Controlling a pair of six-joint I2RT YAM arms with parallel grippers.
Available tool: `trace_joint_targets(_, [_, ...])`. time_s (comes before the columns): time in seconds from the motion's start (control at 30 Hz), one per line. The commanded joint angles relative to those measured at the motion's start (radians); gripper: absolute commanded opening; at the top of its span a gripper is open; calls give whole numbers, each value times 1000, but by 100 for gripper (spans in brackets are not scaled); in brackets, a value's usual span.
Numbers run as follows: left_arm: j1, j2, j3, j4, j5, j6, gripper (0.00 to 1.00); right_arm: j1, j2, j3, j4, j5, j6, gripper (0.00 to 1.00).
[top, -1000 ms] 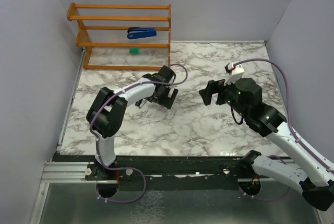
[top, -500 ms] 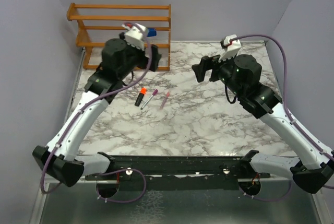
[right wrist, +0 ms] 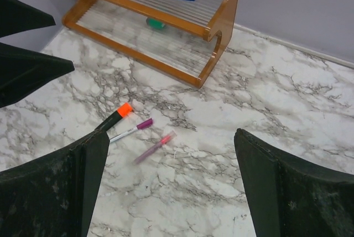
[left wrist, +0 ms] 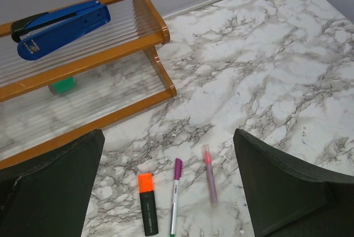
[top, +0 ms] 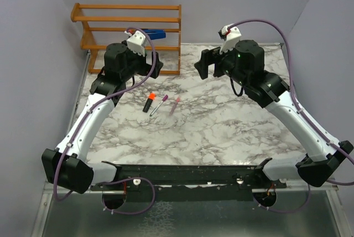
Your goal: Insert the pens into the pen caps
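Observation:
Three pens lie side by side on the marble table (top: 221, 121), each with a cap on its far end. The black marker (left wrist: 148, 214) carries the orange cap (left wrist: 145, 183). The silver pen (left wrist: 174, 209) carries the purple cap (left wrist: 177, 169). The pink pen (left wrist: 211, 182) has a pale pink cap end. All three show in the top view too: marker (top: 149, 103), silver pen (top: 158, 105), pink pen (top: 175, 105). My left gripper (top: 154, 67) hangs open high above them. My right gripper (top: 212, 67) hangs open to their right, holding nothing.
A wooden rack (top: 133, 38) stands at the back left against the wall, with a blue stapler (top: 150, 34) on its middle shelf and a small green object (left wrist: 63, 85) on the lower one. Purple-grey walls close in both sides of the table.
The left arm rose from a low folded pose and both arms swung toward the back. The left arm uncovered the three pens. Both grippers stayed open.

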Motion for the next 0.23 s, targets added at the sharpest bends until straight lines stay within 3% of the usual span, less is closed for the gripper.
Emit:
trace_joint_targets(0.0, [13, -3, 15, 51, 56, 4, 99, -4, -25, -22, -9, 13, -20, 100])
trace_joint_targets(0.2, [18, 4, 14, 70, 64, -2, 99, -4, -23, -18, -19, 11, -31, 100])
